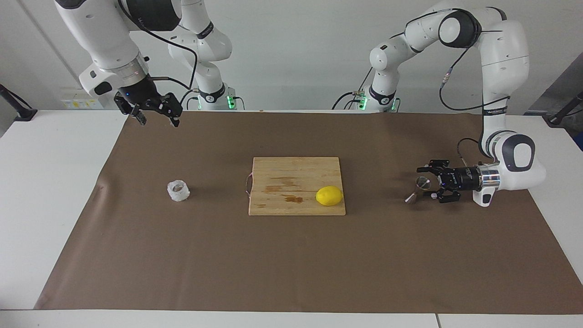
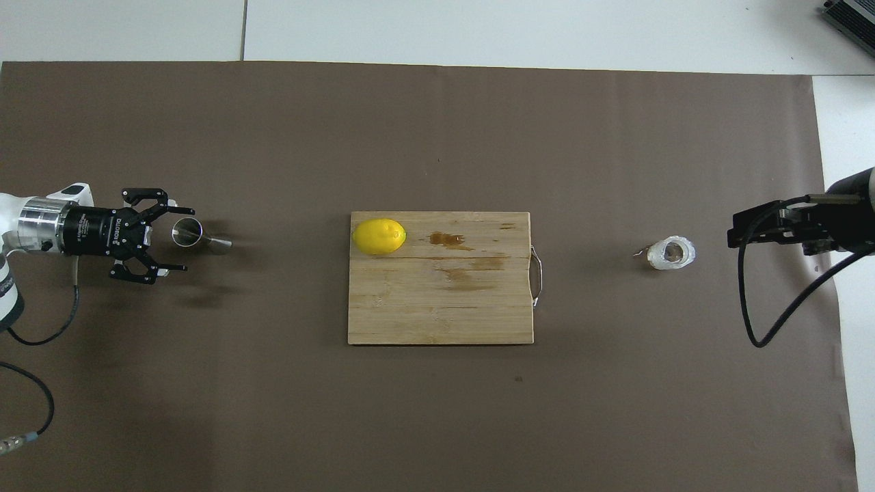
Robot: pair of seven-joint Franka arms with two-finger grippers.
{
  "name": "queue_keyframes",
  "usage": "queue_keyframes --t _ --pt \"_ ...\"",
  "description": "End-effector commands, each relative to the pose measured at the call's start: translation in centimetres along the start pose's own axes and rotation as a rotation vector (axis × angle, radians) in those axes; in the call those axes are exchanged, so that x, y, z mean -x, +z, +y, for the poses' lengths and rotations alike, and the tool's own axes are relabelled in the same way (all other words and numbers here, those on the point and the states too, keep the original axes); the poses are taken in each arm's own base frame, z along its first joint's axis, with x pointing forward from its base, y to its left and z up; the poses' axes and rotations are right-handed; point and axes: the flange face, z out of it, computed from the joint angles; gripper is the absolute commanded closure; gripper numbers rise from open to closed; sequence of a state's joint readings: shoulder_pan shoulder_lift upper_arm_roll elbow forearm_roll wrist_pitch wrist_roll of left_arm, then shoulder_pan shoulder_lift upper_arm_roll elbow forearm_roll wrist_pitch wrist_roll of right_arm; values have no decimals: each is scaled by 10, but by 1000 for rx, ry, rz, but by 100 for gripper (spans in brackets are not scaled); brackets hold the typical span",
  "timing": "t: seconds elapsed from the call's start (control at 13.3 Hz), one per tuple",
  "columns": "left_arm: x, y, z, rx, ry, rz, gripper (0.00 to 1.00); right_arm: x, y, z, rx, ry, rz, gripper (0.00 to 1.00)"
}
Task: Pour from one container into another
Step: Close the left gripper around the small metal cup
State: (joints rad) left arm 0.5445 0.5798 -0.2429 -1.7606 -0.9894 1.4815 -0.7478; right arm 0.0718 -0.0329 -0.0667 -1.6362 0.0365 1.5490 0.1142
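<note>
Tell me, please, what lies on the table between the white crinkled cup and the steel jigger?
The wooden cutting board, with the lemon on its corner nearest the steel jigger, sits between that and the white crinkled cup; the overhead view shows it best.

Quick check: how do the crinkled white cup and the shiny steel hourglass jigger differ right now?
The crinkled white cup is squat and matte; the shiny steel hourglass jigger is slim and reflective. The cup stands alone at the right arm's end; the jigger sits at the left arm's end, by the open left gripper. Both stand on the brown mat.

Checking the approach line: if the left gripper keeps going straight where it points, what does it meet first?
The left gripper, open and level, would probably first meet the small shiny steel hourglass jigger, just ahead of its fingers.
</note>
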Motion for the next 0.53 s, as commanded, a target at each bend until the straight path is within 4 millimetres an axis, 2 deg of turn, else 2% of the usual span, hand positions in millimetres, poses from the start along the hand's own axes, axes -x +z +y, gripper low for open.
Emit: queue_keyframes --t 0.0,0.45 --pt "-1 1 -1 23 -13 -15 0 6 -3 5 -23 -10 0 0" --pt "-2 1 -1 23 -21 -17 0 6 -3 5 -23 -9 0 0"
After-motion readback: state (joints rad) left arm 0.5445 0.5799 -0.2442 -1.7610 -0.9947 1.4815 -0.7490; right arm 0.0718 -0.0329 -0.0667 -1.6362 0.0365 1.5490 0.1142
